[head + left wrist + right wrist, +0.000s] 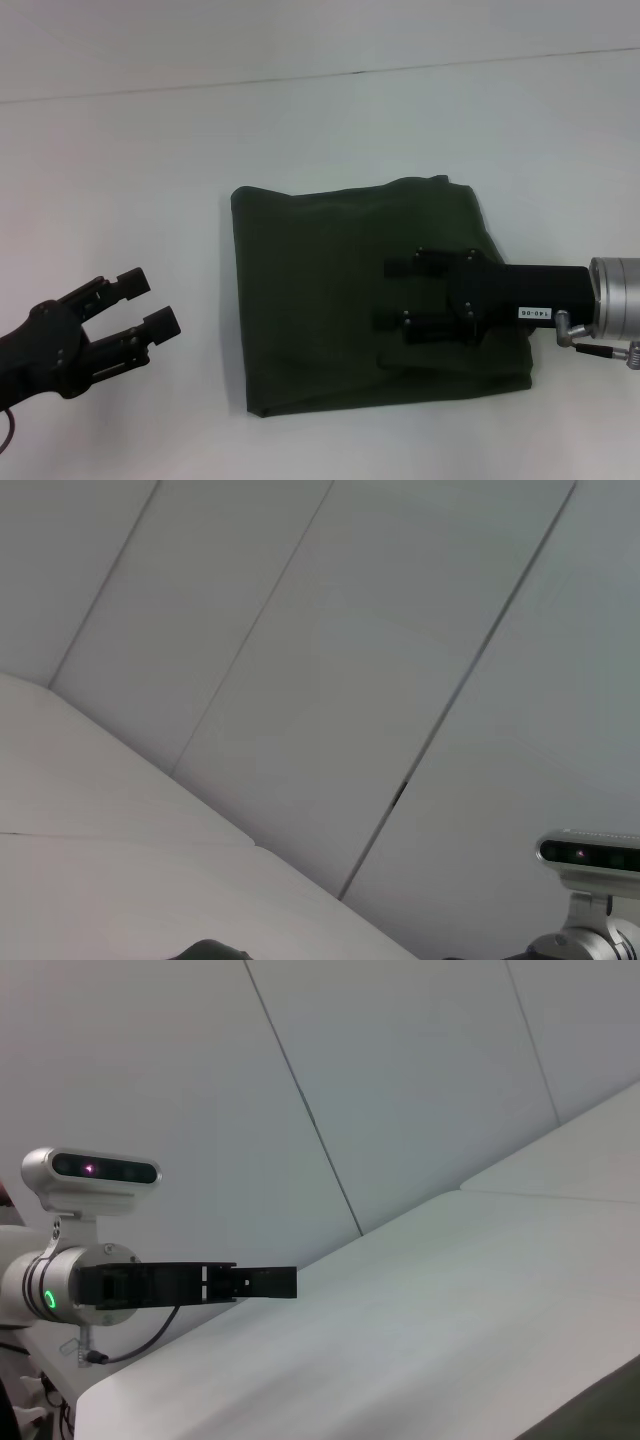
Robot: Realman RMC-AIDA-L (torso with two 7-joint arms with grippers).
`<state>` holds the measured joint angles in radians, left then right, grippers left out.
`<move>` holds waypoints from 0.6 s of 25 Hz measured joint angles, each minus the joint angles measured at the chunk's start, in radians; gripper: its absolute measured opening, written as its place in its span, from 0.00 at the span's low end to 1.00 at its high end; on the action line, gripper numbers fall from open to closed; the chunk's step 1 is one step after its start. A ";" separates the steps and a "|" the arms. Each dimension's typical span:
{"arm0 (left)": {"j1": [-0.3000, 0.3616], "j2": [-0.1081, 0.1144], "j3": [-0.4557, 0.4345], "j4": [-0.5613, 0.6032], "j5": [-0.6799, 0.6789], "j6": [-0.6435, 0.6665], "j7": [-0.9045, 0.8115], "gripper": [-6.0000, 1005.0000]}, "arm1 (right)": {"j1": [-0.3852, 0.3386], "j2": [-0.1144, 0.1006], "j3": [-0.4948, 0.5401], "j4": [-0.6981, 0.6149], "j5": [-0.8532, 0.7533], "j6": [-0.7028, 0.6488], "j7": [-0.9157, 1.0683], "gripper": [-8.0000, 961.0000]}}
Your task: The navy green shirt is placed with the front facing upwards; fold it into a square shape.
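The navy green shirt (320, 290) lies folded into a rough square on the white table (120, 180), plain green side up; its lettering is hidden. My right gripper (383, 294) reaches in from the right over the shirt's right half, fingers spread and holding nothing. It does not touch the cloth. My left gripper (155, 300) is open and empty over bare table, left of the shirt. It also shows in the right wrist view (250, 1282). A dark strip of shirt (600, 1415) shows at that view's corner.
The table's far edge (320, 75) meets a pale panelled wall (330, 680). The right arm's wrist camera (590, 855) shows in the left wrist view. Bare table lies around the shirt on all sides.
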<state>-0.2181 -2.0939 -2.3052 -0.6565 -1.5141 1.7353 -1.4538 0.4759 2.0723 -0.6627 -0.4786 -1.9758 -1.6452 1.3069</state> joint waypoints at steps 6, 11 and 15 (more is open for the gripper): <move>-0.005 0.000 0.001 0.000 0.000 0.000 0.000 0.91 | 0.000 0.002 0.000 0.000 0.000 0.008 0.000 0.94; -0.005 0.002 0.002 0.000 0.000 0.001 0.000 0.91 | 0.000 0.002 -0.002 0.001 0.000 0.014 0.000 0.94; -0.005 0.003 -0.001 0.000 0.000 0.002 -0.001 0.91 | 0.001 0.001 -0.001 0.002 -0.001 0.016 0.000 0.94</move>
<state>-0.2229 -2.0908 -2.3063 -0.6566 -1.5141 1.7376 -1.4551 0.4764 2.0738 -0.6635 -0.4771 -1.9769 -1.6294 1.3069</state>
